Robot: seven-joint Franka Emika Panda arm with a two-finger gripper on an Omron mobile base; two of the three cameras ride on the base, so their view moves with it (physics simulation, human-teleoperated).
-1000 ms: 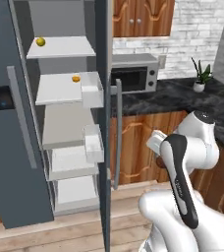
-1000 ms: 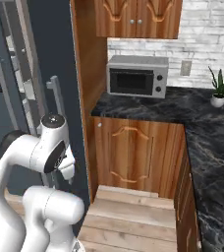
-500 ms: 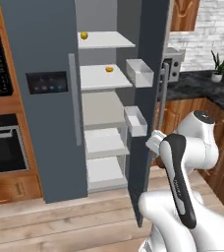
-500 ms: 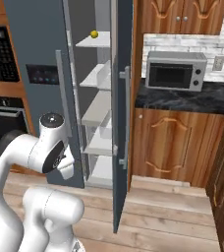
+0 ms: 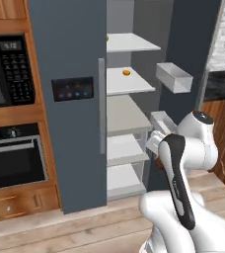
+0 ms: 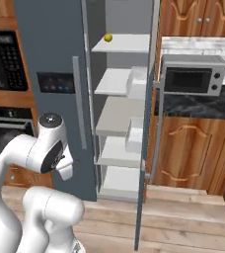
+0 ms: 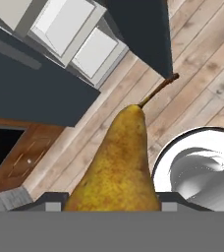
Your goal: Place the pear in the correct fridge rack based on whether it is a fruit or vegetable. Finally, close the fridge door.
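Facing the open fridge door [image 6: 145,148] squarer than before, jaws clamped on the pear [image 7: 118,162].

1. The pear [image 7: 116,167] had matt, finely speckled golden-brown skin.
2. The fridge door [image 6: 145,148] looked smooth, matt slate-grey.
3. The floor [image 7: 202,83] was pale planked wood.
4. The shelves [image 5: 129,81] appeared smooth white plastic.

The fridge door [image 6: 145,148] stands swung wide, leaving the shelves [image 5: 127,116] reachable from the front. Door bins [image 5: 174,77] jut along the right side; a small orange item [image 5: 127,72] occupies the second shelf.
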